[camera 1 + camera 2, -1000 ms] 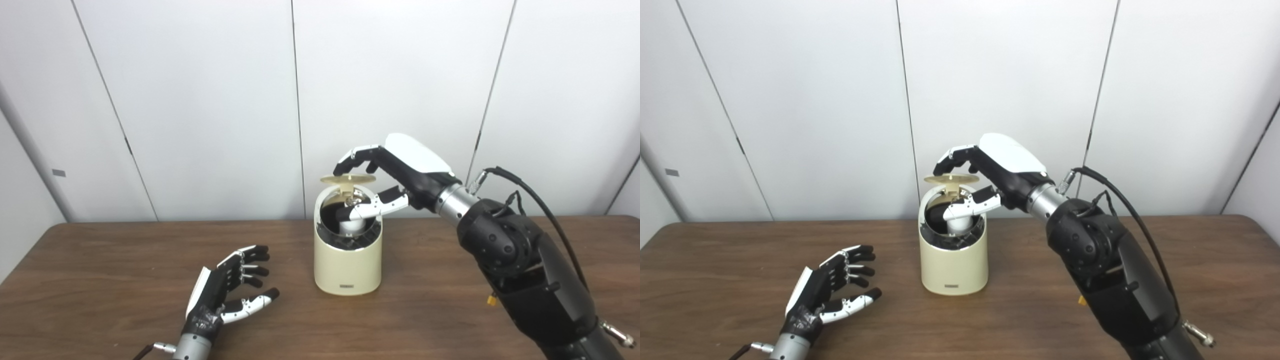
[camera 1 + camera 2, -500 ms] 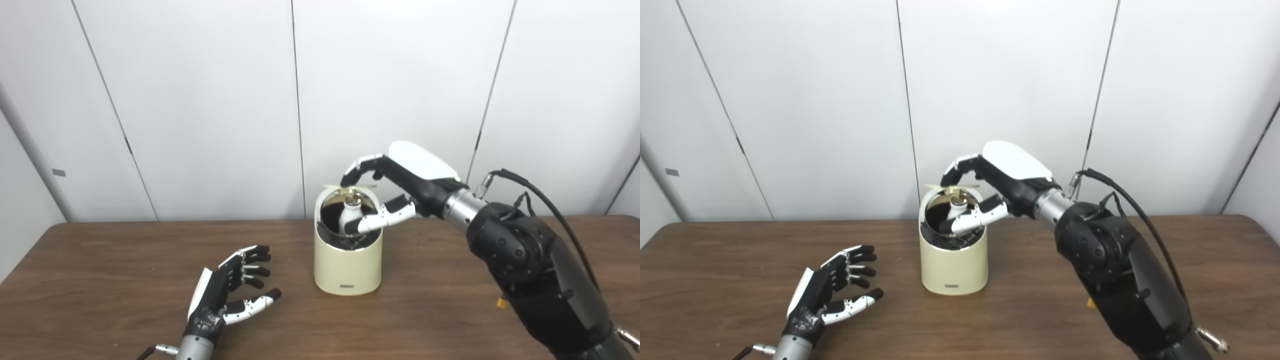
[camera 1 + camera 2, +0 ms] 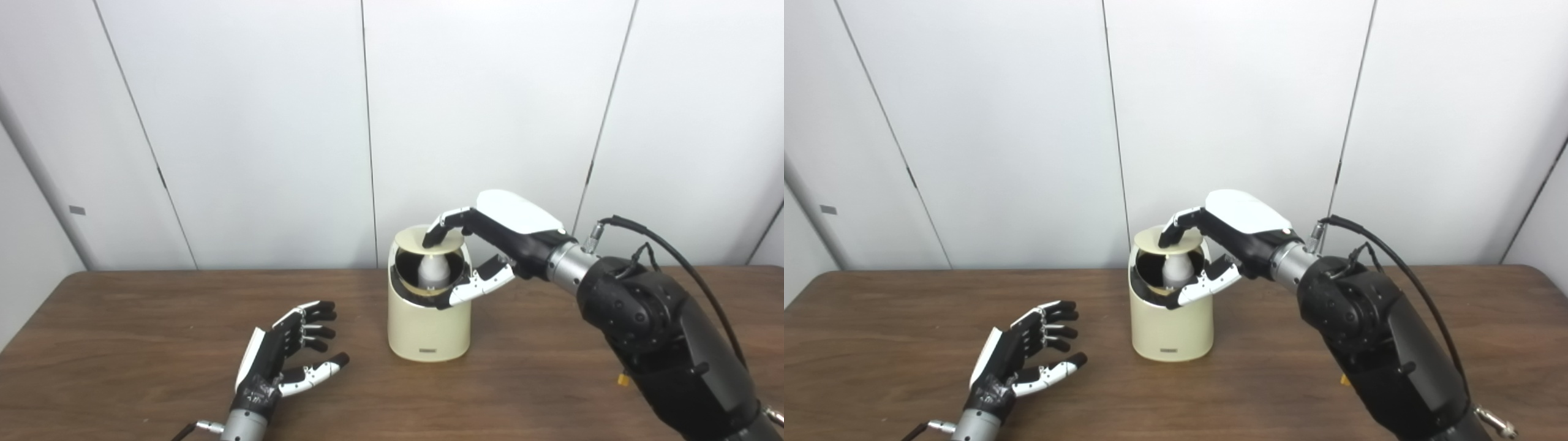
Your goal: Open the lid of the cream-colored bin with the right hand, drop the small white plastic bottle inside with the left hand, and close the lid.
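Inside the cream bin [image 3: 429,327] stands a white bottle [image 3: 433,271] — lid [image 3: 422,240] half-lowered under right hand [image 3: 490,245] fingers, spread apart.

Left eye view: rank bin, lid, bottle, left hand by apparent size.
1. bin
2. left hand, though it sits nearer the camera, so unsure
3. lid
4. bottle, only partly visible inside the bin

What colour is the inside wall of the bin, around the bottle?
Black, against the bin's cream outside; the white bottle stands out against it. Clearest in the left eye view.
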Available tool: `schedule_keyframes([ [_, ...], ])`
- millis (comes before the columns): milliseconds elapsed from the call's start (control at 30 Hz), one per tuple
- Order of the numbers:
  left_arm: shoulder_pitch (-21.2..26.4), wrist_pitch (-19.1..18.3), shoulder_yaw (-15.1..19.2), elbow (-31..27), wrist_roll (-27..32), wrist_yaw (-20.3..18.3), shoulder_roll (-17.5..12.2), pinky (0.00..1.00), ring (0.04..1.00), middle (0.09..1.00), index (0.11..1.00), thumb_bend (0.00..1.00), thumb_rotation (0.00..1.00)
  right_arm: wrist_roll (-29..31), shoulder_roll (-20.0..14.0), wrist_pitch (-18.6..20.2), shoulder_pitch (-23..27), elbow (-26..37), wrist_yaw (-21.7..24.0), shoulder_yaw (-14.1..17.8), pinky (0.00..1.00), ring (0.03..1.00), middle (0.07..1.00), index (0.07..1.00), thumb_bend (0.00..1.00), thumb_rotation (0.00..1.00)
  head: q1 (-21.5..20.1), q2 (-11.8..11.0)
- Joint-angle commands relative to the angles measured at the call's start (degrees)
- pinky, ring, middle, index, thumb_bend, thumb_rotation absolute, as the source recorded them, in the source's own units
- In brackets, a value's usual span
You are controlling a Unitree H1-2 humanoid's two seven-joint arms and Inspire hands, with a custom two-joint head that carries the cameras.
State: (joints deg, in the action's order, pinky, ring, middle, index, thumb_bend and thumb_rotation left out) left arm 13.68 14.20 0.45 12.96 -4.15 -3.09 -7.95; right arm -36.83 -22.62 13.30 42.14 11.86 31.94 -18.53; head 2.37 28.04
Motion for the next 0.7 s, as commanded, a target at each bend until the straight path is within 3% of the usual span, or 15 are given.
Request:
schedule_keyframes([
  [0, -0.60, 0.27, 0.08, -0.97, 0.55, 0.62, 0.74, 0.58, 0.657, 0.747, 0.764, 0.65, 0.00, -0.30, -1.01, -0.41, 1.36, 0.81, 0.58, 0.08, 0.73, 0.808, 0.720, 0.687, 0.65, 0.42, 0.18, 0.23],
  [267, -0.70, -0.57, 0.03, -1.70, 0.00, 0.91, 1.16, 0.56, 0.652, 0.739, 0.760, 0.66, 0.00, -0.64, -1.00, -1.60, 1.32, 0.02, 0.84, -1.42, 0.79, 0.810, 0.715, 0.689, 0.65, 0.44, 0.58, 0.84],
  [667, -0.59, -1.23, 0.03, -2.36, 0.05, 0.93, 1.37, 0.56, 0.654, 0.741, 0.757, 0.66, 0.00, -0.64, -0.71, -1.18, 0.77, 0.31, 2.12, -2.52, 0.76, 0.815, 0.716, 0.690, 0.68, 0.43, 0.85, 1.45],
])
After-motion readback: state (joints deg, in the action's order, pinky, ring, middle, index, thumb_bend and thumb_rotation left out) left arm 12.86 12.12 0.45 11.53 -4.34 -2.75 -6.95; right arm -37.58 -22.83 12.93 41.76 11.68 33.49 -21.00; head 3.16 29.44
